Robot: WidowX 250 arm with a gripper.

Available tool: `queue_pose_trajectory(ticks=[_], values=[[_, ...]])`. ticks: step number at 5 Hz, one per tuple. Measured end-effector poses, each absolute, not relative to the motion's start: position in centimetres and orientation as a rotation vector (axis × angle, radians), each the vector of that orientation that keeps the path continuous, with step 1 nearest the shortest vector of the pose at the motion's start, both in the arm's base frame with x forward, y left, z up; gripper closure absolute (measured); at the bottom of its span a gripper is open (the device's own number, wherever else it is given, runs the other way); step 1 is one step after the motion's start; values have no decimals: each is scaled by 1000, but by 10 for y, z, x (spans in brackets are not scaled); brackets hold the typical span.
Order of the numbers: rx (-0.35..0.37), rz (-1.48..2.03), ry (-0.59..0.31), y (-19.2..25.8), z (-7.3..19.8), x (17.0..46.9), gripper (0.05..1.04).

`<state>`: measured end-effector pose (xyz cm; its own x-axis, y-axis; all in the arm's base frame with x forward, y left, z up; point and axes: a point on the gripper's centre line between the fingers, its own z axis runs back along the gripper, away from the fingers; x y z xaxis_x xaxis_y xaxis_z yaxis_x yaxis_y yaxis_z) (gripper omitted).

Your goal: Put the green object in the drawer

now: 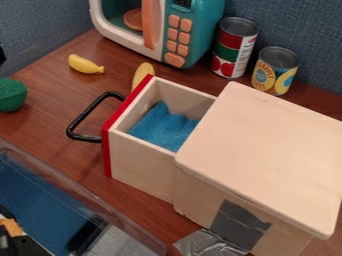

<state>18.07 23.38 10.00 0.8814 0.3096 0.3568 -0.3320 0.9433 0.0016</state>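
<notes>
Located green object (11,95) on bench (50,112), at left edge and partly cut off by it, left of drawer (139,159) and well apart from it. Noted rounded form, finely rough surface. Marked pincer (2,54) as a mere dark sliver at left edge, on far side of green object; could not tell whether open, closed or holding anything.

Found drawer open, drawn out leftward from pale wooden box (260,155), with rumpled blue cloth (162,126) inside and black handle (85,117) jutting left. Saw yellow toy (85,64) beyond handle, toward far left.

Judged green object light, sturdy, not very slippery given texture — could not settle stiff or soft by look alone, so favoured moderate squeeze. Recommended hold from above, across widest part, on opposite sides; warned against off-centre pinch on such a curve, for risk of rolling. Placed task at grasping stage. Expected next to need lift high enough to clear handle and red front panel (106,152), carry rightward, then gentle release over cloth — likely to cushion landing and check rolling.
</notes>
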Motion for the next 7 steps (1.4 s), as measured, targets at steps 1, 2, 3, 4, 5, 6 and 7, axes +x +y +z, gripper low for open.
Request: queue_pose_trajectory(ticks=[1,2,3,4,5,6,7], values=[[79,411,-365,248,90,186,83],[67,423,-322,257,72,186,83],[64,446,-315,263,68,188,83],[60,478,-304,263,65,187,83],[57,496,-303,263,62,187,83],[36,523,-300,262,58,189,83],[13,538,-290,257,53,192,83]])
